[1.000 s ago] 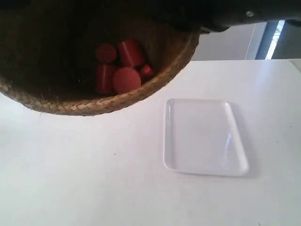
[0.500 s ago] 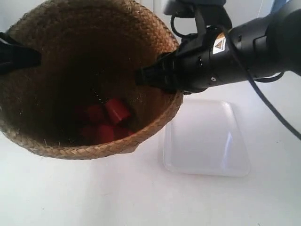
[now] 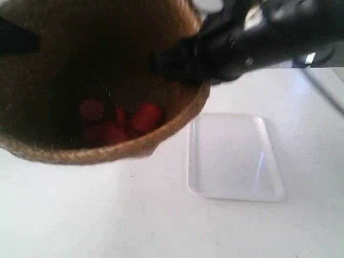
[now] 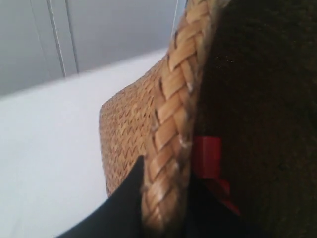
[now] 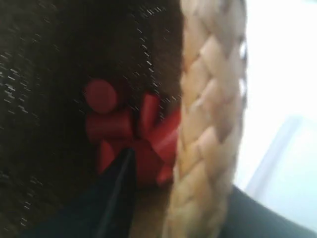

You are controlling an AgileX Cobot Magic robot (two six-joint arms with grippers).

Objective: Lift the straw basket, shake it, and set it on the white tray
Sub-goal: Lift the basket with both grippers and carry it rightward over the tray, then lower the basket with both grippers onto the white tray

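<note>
My left claw (image 4: 166, 176) is clamped on the braided rim of the straw basket (image 4: 129, 124), with one finger outside the wall and one inside. My right claw (image 5: 181, 173) pinches the rim the same way on the opposite side. The basket hangs between both claws, raised off the surface (image 3: 107, 215) and blurred. Red pieces (image 3: 115, 126) sit inside, below the claws. The white tray (image 3: 234, 156) lies on the surface, below and outward of the right claw, apart from the basket.

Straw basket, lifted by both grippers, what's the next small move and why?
Probably carry the straw basket sideways over the white tray: the left gripper and right gripper pinch its rim, it's aloft, and the tray lies bare beside it.
</note>
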